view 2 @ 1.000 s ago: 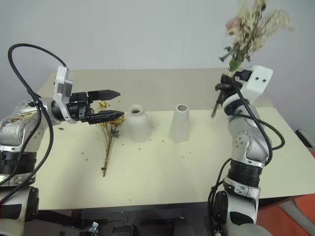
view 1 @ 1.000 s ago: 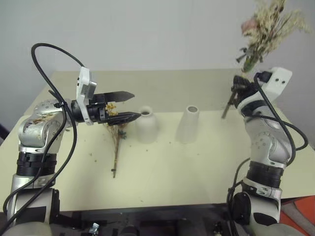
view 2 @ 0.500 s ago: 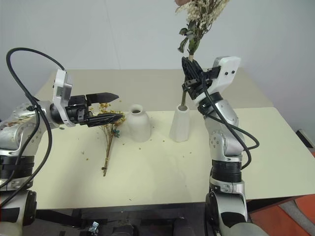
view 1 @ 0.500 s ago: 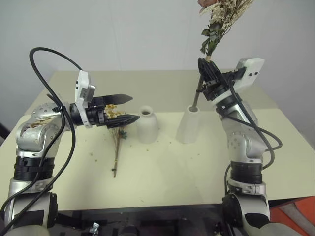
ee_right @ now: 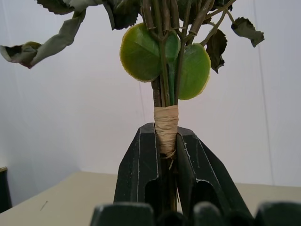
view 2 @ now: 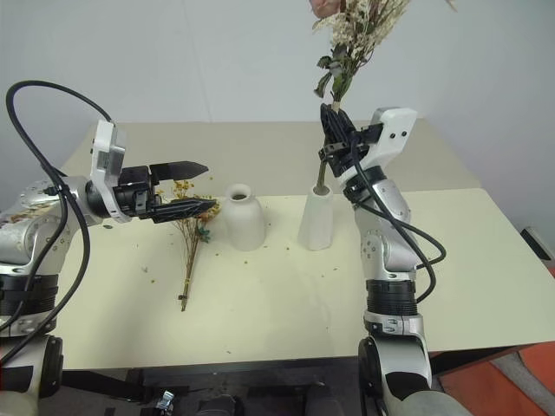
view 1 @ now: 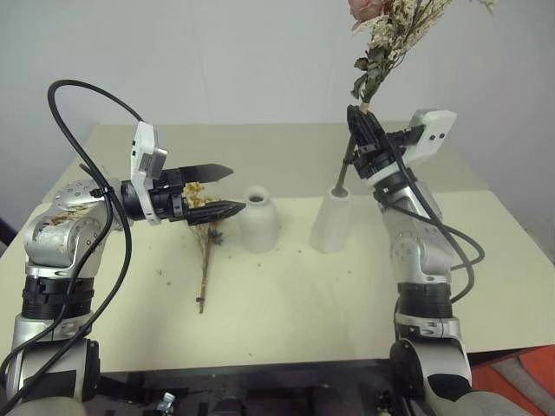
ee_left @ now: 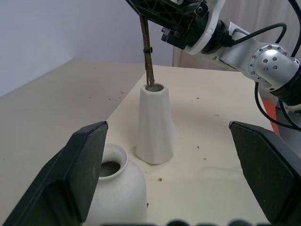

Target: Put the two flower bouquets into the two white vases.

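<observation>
Overhead, I saw the right gripper (view 1: pixel 362 130) clamped on the cream-pink bouquet (view 1: pixel 395 30), stem ends dipping into the cone vase (view 1: pixel 331 221) mid-table (view 1: pixel 286 321). Just beside it toward the left edge stood the rounded vase (view 1: pixel 258 219), then the yellow bouquet (view 1: pixel 205 251) lying flat. Through the left wrist, the left gripper (ee_left: pixel 171 174) gaped empty, facing both vases. Through the right wrist, closed fingers (ee_right: pixel 141 165) pinched the taped stems.
</observation>
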Controlling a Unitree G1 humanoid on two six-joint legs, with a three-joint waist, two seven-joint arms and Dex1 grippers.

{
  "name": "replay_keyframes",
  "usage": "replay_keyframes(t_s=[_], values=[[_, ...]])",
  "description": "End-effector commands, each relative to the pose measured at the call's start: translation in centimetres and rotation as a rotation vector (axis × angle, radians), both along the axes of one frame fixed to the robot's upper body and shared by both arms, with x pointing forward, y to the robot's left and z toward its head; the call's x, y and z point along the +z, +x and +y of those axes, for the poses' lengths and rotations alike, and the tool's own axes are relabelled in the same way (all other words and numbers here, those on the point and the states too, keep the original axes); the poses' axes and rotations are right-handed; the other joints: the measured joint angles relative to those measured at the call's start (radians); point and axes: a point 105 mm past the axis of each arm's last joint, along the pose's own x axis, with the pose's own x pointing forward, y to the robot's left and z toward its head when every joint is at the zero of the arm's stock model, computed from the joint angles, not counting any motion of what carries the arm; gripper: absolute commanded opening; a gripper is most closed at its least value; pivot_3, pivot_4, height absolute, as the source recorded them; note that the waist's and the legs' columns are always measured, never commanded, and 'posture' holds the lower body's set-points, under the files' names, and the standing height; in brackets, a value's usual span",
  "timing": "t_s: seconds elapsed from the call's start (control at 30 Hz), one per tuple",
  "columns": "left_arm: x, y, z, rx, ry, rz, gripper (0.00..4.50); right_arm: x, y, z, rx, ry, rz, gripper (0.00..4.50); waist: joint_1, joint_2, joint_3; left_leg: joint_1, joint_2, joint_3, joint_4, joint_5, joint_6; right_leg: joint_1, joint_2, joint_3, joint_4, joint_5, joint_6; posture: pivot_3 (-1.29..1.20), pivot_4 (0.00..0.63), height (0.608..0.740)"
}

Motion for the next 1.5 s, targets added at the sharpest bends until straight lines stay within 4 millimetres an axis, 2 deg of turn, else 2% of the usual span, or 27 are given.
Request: replay_keyframes(t_s=[0.03, 0.37, 0.7, 1.17, 1.5], values=[[1.2, -0.7, 0.3, 0.002, -0.006, -0.049, 4.5, 0.6, -0.7, -0.1, -0.004, -0.004, -0.055, 0.23, 0.0, 0.0, 0.0, 0.0, 0.0, 0.0, 0.0, 0.0, 0.0, 0.0, 0.0, 0.0, 0.0, 0.0, 0.0, 0.0, 0.15, 0.74], [1.2, -0.7, 0.3, 0.007, -0.005, -0.049, 4.5, -0.6, -0.6, -0.2, -0.017, -0.021, -0.033, 0.23, 0.0, 0.0, 0.0, 0.0, 0.0, 0.0, 0.0, 0.0, 0.0, 0.0, 0.0, 0.0, 0.0, 0.0, 0.0, 0.0, 0.15, 0.74], [1.2, -0.6, 0.4, 0.009, -0.003, -0.05, 4.5, -2.8, 0.0, -0.2, -0.038, -0.041, 0.005, 0.23, 0.0, 0.0, 0.0, 0.0, 0.0, 0.0, 0.0, 0.0, 0.0, 0.0, 0.0, 0.0, 0.0, 0.0, 0.0, 0.0, 0.15, 0.74], [1.2, -0.6, 0.4, 0.011, -0.005, -0.051, 4.5, -4.0, 0.0, 0.7, -0.028, -0.051, 0.024, 0.23, 0.0, 0.0, 0.0, 0.0, 0.0, 0.0, 0.0, 0.0, 0.0, 0.0, 0.0, 0.0, 0.0, 0.0, 0.001, 0.0, 0.15, 0.74], [1.3, -0.7, 0.6, 0.02, -0.002, -0.052, 4.5, -5.7, 0.4, 0.5, -0.054, -0.059, 0.056, 0.23, 0.0, 0.0, 0.0, 0.0, 0.0, 0.0, 0.0, 0.0, 0.0, 0.0, 0.0, 0.0, 0.0, 0.0, 0.001, 0.0, 0.15, 0.74]])
